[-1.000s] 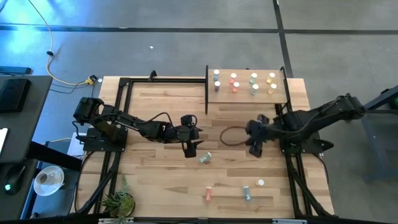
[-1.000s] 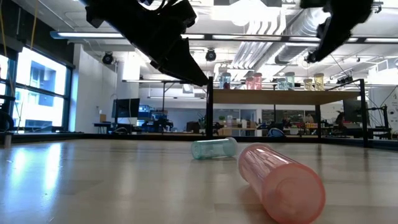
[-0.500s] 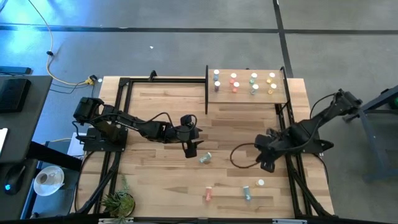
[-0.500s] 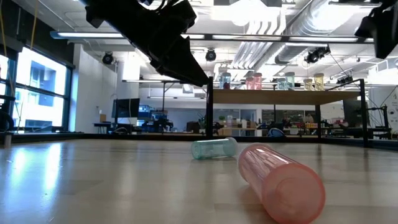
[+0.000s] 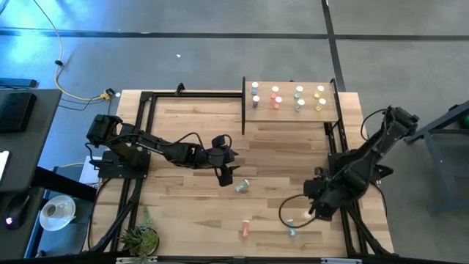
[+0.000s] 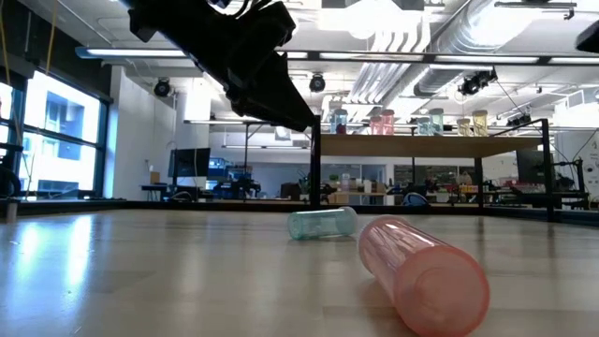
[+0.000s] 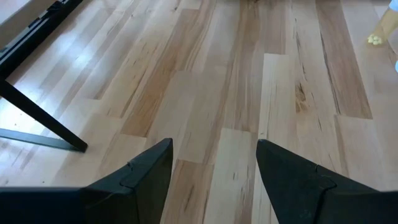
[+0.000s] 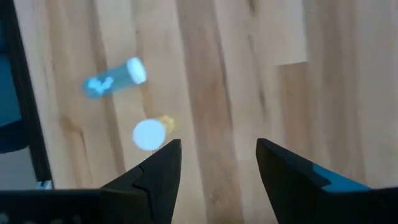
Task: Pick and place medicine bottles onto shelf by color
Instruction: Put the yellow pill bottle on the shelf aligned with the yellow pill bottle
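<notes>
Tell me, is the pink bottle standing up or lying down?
Lying down. The pink bottle rests on its side on the table, beside the tipped teal bottle.

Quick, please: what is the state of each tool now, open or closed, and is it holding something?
Left tool: open, holding nothing, above the table.
Right tool: open, holding nothing, above the loose bottles near the front.

A small potted plant point(image 5: 139, 238) sits at the table's seven o'clock corner. Off the table's nine o'clock side stands a dark side desk point(image 5: 18, 158), with a round white object point(image 5: 57, 210) near its lower edge, possibly a roll of tape or a cup. A yellow cable point(image 5: 60, 70) trails over the grey floor point(image 5: 220, 51) toward eleven o'clock. In the low view, ceiling ducts point(image 6: 412, 65) and a bright window point(image 6: 51, 131) fill the room behind.
</notes>
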You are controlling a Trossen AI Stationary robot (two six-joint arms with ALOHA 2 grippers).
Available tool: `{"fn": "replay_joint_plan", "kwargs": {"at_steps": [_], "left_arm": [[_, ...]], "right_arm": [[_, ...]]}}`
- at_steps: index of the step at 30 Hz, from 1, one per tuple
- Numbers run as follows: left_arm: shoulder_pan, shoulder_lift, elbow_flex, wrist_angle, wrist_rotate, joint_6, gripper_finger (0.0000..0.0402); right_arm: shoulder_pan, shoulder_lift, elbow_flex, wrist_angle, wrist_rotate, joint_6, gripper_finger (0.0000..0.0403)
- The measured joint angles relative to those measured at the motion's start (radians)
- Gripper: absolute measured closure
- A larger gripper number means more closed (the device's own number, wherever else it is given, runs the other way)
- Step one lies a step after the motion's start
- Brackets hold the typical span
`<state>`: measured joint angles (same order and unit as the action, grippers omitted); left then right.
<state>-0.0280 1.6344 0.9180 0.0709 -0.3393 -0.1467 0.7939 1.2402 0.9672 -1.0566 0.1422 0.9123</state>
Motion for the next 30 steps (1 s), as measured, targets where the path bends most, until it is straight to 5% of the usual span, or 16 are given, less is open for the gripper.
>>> {"fn": "replay_joint_plan", "kwargs": {"at_steps": [10,30], "left_arm": [[0.000,0.000,0.000,0.000,0.000,0.000,0.0181],[0.000,0.000,0.000,0.001,0.000,0.000,0.0181]], "right_arm": [[0.092,0.072,0.000,0.133,0.018,0.038,0.0203],[0.099,0.256,0.000,0.209,-0.046,0.112,0.0203]]}}
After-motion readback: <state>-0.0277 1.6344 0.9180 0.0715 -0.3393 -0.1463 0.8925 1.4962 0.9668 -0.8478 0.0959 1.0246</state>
